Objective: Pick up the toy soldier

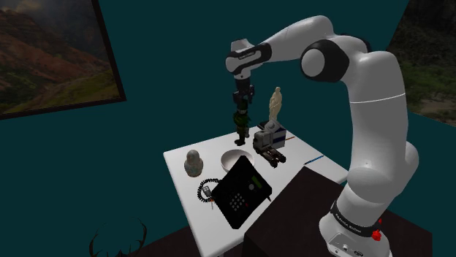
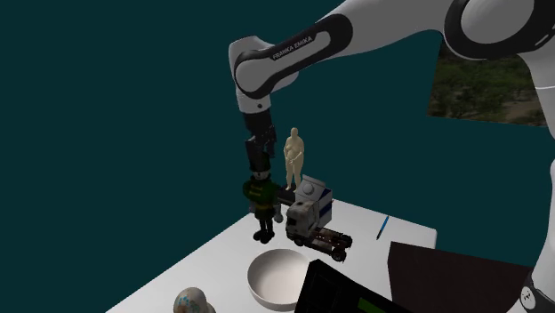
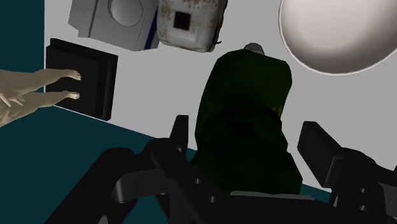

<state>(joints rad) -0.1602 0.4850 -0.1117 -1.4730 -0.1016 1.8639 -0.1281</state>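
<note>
The toy soldier (image 1: 239, 125) in a dark green coat stands upright near the far edge of the white table (image 1: 187, 191). My black gripper (image 1: 240, 108) hangs straight down over it, fingertips at its head. The second exterior view has the gripper (image 2: 259, 164) on top of the soldier (image 2: 262, 203), whose feet rest on the table. In the wrist view the gripper (image 3: 245, 130) is open, one finger on each side of the soldier (image 3: 245, 108). A thin gap shows beside one finger (image 3: 321, 153).
A grey toy truck (image 2: 311, 213) and a beige figurine (image 2: 294, 156) on a black base stand close beside the soldier. A white bowl (image 2: 278, 277), a black telephone (image 1: 241, 191) and a small pale bust (image 1: 194, 162) sit nearer the front. A blue pen (image 2: 382, 227) lies by the table edge.
</note>
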